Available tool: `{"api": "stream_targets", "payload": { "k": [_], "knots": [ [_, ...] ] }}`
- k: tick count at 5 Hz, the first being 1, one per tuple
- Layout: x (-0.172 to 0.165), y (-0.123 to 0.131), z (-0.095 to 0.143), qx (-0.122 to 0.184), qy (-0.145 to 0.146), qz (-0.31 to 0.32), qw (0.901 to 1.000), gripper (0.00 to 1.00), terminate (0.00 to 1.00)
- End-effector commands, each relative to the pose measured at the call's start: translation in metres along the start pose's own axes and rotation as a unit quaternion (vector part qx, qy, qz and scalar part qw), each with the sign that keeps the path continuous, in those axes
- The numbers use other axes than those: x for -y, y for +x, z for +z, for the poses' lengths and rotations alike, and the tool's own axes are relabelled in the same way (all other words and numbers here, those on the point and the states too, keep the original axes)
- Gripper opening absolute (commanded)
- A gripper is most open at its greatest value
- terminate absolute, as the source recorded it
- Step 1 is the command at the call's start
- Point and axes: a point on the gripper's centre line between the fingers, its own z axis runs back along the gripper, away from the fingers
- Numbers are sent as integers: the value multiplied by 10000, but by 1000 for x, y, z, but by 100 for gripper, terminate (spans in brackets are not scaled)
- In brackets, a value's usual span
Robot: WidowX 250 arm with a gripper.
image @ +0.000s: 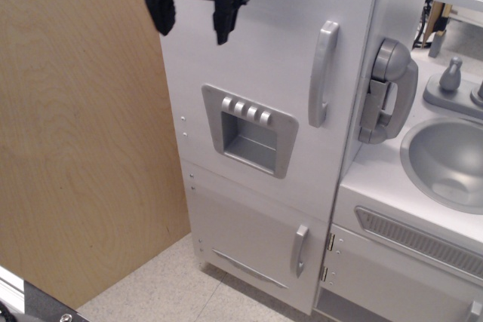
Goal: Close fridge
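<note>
Facing you stands one tall white toy fridge [256, 58], door flush; your single black gripper [192, 24] hangs spread and empty at its upper left, pale speckled floor [166, 288] below.

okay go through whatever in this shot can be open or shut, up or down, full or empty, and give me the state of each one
fridge: upper door looks shut, flush with the front.
lower door: shut.
gripper: open, fingers spread, holding nothing, at the upper door's left edge.
toy phone: hung on its cradle at the fridge's right side.
sink basin: empty.
dispenser recess: empty.
</note>
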Motion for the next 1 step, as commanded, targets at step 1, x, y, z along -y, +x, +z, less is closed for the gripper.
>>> {"api": "stream_targets", "payload": {
  "k": [1],
  "knots": [
    [-3,6,21,325,7,18,9995,100,100]
  ]
}}
